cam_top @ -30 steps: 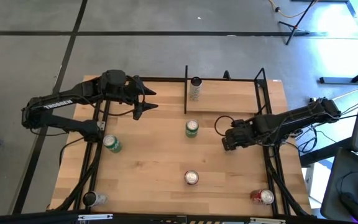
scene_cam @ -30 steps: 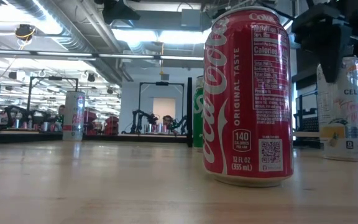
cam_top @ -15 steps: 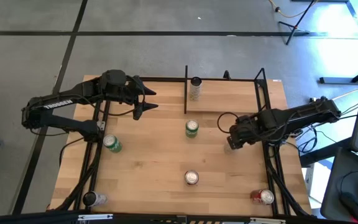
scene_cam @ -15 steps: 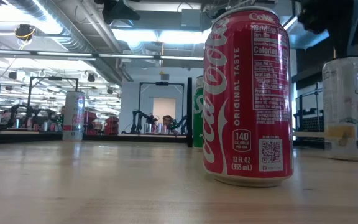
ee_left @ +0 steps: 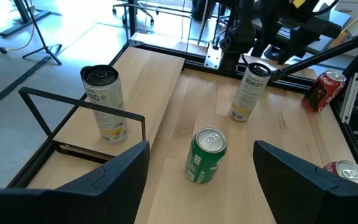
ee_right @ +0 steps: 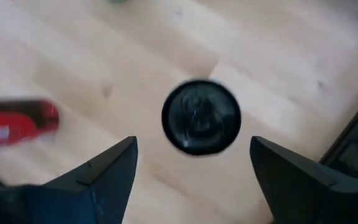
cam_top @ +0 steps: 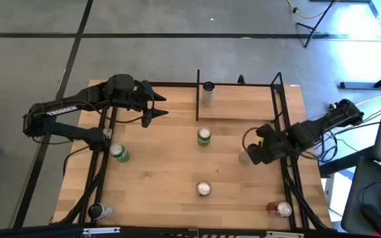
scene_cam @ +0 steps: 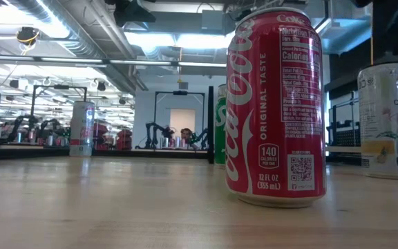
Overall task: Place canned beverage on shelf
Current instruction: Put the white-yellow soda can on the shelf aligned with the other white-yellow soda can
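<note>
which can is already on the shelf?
The white can with the dark top, alone inside the black-framed shelf at the table's far edge. All other cans stand on the open tabletop.

Place: a robotics lab, big and open-plan.
Landmark: the light-wood tabletop (cam_top: 170,172) with thin black metal frame bars (cam_top: 237,84) bolted round it, a purpose-built test rig.
Floor around the tabletop: grey concrete slabs (cam_top: 144,56) with dark seams, bare and industrial.
Beyond the tabletop's far corner: a black tripod stand (cam_top: 316,23) and loose cables (cam_top: 313,8).
Ceiling above the tabletop: exposed silver ducts (scene_cam: 81,28) and long strip lights (scene_cam: 178,40).
Room behind the tabletop: more black-framed robot stations (scene_cam: 178,121), arms on benches, row after row.
</note>
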Available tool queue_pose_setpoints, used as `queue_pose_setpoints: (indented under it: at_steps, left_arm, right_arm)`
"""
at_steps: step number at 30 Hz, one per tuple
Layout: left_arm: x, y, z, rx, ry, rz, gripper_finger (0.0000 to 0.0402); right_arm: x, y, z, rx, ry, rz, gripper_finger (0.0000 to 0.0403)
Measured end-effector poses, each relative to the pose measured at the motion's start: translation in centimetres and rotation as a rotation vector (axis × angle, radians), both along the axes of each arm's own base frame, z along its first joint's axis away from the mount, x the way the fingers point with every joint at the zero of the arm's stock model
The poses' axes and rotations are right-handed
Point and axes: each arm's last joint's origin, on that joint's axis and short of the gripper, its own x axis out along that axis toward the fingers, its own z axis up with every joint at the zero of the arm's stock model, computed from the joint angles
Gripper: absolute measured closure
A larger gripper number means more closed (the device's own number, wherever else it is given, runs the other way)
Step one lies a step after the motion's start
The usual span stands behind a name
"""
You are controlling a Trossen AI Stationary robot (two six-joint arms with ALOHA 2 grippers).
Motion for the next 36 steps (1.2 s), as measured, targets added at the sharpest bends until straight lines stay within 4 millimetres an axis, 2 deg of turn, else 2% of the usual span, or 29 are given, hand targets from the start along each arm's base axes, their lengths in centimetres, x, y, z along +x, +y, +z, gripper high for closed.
queue_pose_setpoints:
  at_steps: [3,9,15,19,28,31,36]
  left_arm:
    - [0.0,0.0,0.0,0.0,0.0,0.0,0.0128]
    - [0.0,0.0,0.0,0.0,0.0,0.0,0.0128]
    - [0.0,0.0,0.0,0.0,0.0,0.0,0.0128]
    - [0.0,0.0,0.0,0.0,0.0,0.0,0.0128]
    - [0.0,0.0,0.0,0.0,0.0,0.0,0.0128]
    - [0.0,0.0,0.0,0.0,0.0,0.0,0.0128]
    - [0.0,0.0,0.0,0.0,0.0,0.0,0.0128]
  right_arm:
    - [-0.4,0.6,-0.6,-0.047,-0.023,-0.03,0.0104]
    - [-0.8,1.7,-3.2,-0.102,-0.055,-0.059,0.0104]
    - [-0.9,1.7,-4.1,-0.157,-0.07,-0.058,0.0104]
    - [-0.7,1.9,-4.5,-0.167,-0.079,0.005,0.0104]
    - [-0.4,2.0,-6.7,-0.202,-0.055,0.064,0.0105]
    - [-0.2,2.2,-6.9,-0.211,-0.049,0.082,0.0123]
    - [-0.1,2.1,-6.8,-0.229,-0.061,0.081,0.0196]
